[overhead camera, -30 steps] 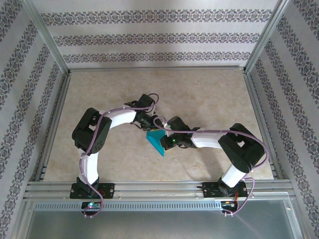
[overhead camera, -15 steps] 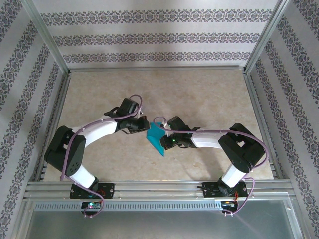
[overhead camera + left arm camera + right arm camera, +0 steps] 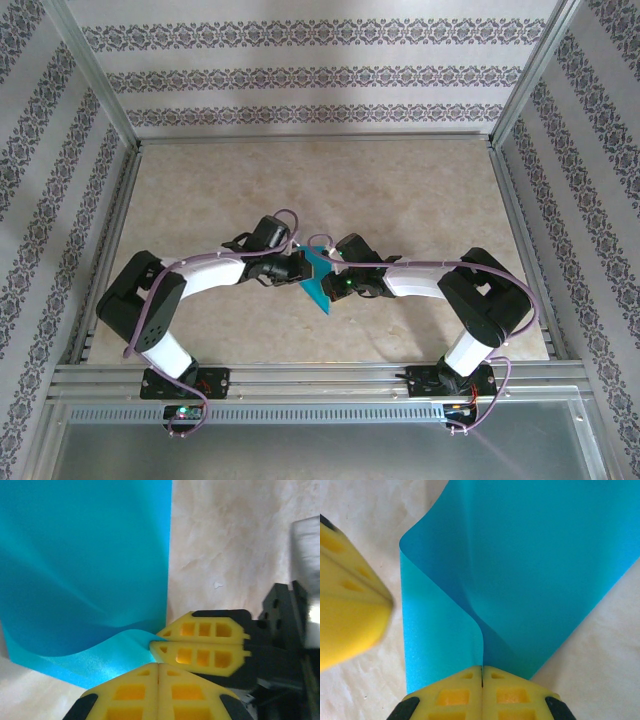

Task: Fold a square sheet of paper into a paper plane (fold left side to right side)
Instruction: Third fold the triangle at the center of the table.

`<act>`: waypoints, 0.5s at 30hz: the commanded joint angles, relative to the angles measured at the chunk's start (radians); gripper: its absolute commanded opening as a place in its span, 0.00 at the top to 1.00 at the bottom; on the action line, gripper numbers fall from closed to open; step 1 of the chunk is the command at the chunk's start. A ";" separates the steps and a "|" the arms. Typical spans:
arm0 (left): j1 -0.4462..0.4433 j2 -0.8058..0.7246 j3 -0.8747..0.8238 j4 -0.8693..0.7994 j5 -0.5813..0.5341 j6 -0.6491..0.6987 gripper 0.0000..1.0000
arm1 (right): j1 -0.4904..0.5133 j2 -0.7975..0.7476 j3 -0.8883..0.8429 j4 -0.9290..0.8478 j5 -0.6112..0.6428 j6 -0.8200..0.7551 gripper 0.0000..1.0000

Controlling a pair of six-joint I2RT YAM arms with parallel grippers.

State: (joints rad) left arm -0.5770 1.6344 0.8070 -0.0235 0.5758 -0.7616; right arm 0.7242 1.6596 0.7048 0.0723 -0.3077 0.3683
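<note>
Left arm has swung in low across the table (image 3: pixel 420 190) and closed up. Its left gripper (image 3: pixel 158 666) now sits fingertip to fingertip, nose just beside the curled edge of the sheet of paper (image 3: pixel 315 288). It looks to be pinching nothing, though I can't rule out a sliver of paper under the tips. The right arm has not budged. The right gripper (image 3: pixel 482 670) is clamped tight on the sheet's edge, holding it down at the surface between the two arms.

As for progress, I'd call this early. The paper is bent over itself in a soft, rounded curl, with no sharp crease pressed anywhere I can see and no dart shape at all. The left-over-right fold still needs laying flat and creasing, and every later fold is still to come.

From above, the two wrists cover much of the sheet. Both wrist views cut off its far edges, so whether the corners line up is anyone's guess. The left fingers are a yellow blur in the right wrist view.
</note>
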 commanded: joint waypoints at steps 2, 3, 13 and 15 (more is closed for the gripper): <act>-0.024 0.042 0.011 0.048 0.004 -0.023 0.99 | 0.011 0.035 -0.005 -0.065 0.027 -0.006 1.00; -0.025 0.053 0.013 0.048 0.003 -0.022 0.99 | 0.012 0.035 -0.005 -0.065 0.025 -0.008 1.00; -0.026 0.097 0.006 0.043 -0.016 -0.008 0.99 | 0.011 0.040 -0.001 -0.072 0.032 -0.012 1.00; -0.026 0.099 -0.003 0.043 -0.019 -0.007 0.99 | 0.011 0.042 -0.001 -0.072 0.033 -0.011 1.00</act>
State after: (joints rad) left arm -0.5941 1.7226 0.8074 -0.0059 0.5716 -0.7681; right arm 0.7246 1.6619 0.7097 0.0681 -0.3073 0.3679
